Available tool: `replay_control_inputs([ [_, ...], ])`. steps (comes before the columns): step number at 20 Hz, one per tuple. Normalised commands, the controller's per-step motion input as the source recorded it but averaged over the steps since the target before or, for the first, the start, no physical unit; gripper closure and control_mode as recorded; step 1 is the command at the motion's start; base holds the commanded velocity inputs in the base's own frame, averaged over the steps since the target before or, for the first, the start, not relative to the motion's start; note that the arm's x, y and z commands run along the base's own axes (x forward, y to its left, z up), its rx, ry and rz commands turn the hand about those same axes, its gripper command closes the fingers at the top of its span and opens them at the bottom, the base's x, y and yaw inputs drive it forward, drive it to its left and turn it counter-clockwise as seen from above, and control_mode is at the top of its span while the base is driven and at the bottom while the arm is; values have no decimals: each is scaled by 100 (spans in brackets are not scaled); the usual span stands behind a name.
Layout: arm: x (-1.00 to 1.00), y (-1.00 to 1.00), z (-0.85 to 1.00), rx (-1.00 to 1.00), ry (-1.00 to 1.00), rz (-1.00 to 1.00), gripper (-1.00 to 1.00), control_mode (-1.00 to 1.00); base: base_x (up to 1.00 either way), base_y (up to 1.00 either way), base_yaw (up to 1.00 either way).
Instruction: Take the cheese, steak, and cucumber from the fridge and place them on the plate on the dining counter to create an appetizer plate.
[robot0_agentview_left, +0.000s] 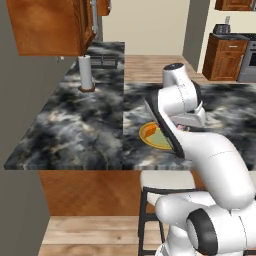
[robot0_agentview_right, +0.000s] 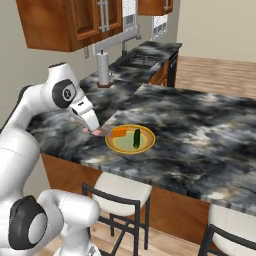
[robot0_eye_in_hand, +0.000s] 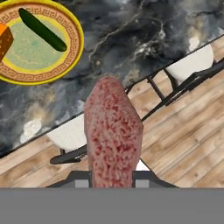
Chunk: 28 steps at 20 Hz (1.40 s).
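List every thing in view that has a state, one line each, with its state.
steak: held in the gripper, above the counter edge, not yet on the plate
cucumber: lying on the plate
cheese: on the plate, by its rim
plate: on the dining counter, holding two foods
gripper: shut on the steak

Stone, wood and raw meat under my camera.
I see the dining counter (robot0_eye_in_hand: 144, 35) in glossy marbled stone, the steak (robot0_eye_in_hand: 113, 135) coarse-grained and matt, the cucumber (robot0_eye_in_hand: 42, 29) smooth and shiny, and a plank wood floor (robot0_eye_in_hand: 192, 131).
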Motion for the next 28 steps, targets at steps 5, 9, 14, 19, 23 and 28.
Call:
replay_control_inputs([
  [5,55,-4,-50,8,16,0,100,-100,0,0,0],
  [9,69,0,-56,0,7,0,100,-100,0,0,0],
  [14,62,0,-48,0,0,0,100,-100,0,0,0],
  [19,55,0,-46,0,-4,0,100,-100,0,0,0],
  [23,57,0,-53,0,-5,0,100,-100,0,0,0],
  [28,59,0,-49,0,-5,0,100,-100,0,0,0],
])
